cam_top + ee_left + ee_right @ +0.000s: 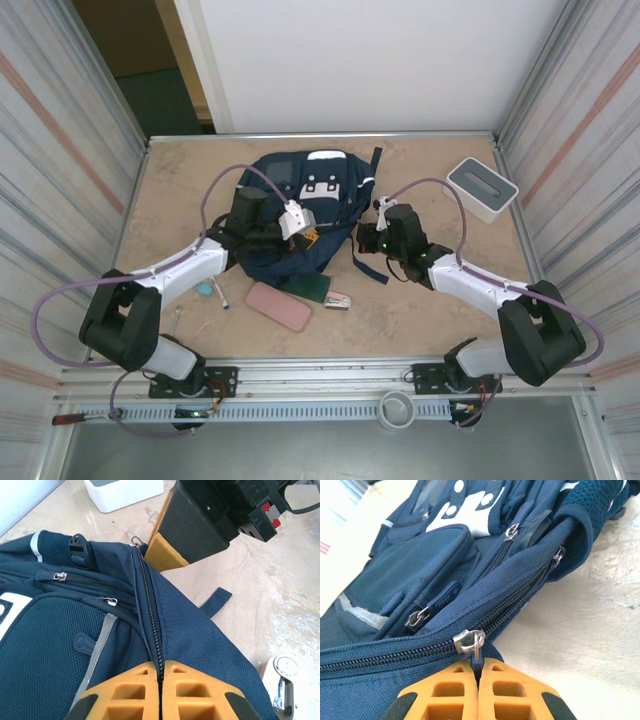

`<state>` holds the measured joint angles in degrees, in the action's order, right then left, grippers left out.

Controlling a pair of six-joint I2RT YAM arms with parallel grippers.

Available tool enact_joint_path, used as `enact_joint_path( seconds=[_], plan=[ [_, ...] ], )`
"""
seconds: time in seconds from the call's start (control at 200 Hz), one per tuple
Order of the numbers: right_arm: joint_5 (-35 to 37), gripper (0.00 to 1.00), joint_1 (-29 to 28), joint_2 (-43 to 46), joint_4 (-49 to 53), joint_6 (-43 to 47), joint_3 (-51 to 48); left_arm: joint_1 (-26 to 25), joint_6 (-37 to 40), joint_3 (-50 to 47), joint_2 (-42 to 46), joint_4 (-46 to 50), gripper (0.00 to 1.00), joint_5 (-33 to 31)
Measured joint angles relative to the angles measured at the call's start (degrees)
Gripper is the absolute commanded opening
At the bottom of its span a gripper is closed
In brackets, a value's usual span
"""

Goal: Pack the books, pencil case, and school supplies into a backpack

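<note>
The navy backpack (300, 205) lies in the middle of the table, its main zipper closed along the side facing me. My left gripper (161, 669) is shut on the backpack's fabric at the zipper seam (150, 615). My right gripper (479, 666) is shut on the pull tab under the silver zipper slider (469, 641) at the bag's right side. A dark booklet (318, 288), the pink-and-silver stapler (338, 300) and a pink pencil case (279, 306) lie in front of the bag. The pen (219, 294) lies to their left.
A white box with a grey top (482, 188) stands at the back right. A loose backpack strap (370, 268) trails on the table under the right arm. Metal walls close in both sides.
</note>
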<state>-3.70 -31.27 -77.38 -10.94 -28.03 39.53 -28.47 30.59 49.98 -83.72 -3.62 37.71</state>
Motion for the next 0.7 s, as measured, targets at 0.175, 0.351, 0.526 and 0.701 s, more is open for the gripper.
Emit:
enact_joint_path(
  seconds=[0.175,0.351,0.526,0.701],
  plan=[
    [1.3,0.0,-1.0,-0.3,-0.1,0.0,0.0,-1.5,0.3,0.2,-0.9,0.8,0.29,-2.1],
    [2.7,0.0,-2.3,-0.4,0.1,-0.2,0.0,-5.5,0.7,2.4,-3.3,2.3,0.48,-7.1],
    [3.3,0.0,-3.2,-0.4,0.0,-1.0,0.0,-10.6,1.1,6.2,-5.0,2.6,0.55,-12.8],
    [3.9,0.0,-3.9,0.9,0.9,-1.5,0.0,-12.4,1.0,9.5,-8.7,2.8,0.43,-16.5]
  ],
)
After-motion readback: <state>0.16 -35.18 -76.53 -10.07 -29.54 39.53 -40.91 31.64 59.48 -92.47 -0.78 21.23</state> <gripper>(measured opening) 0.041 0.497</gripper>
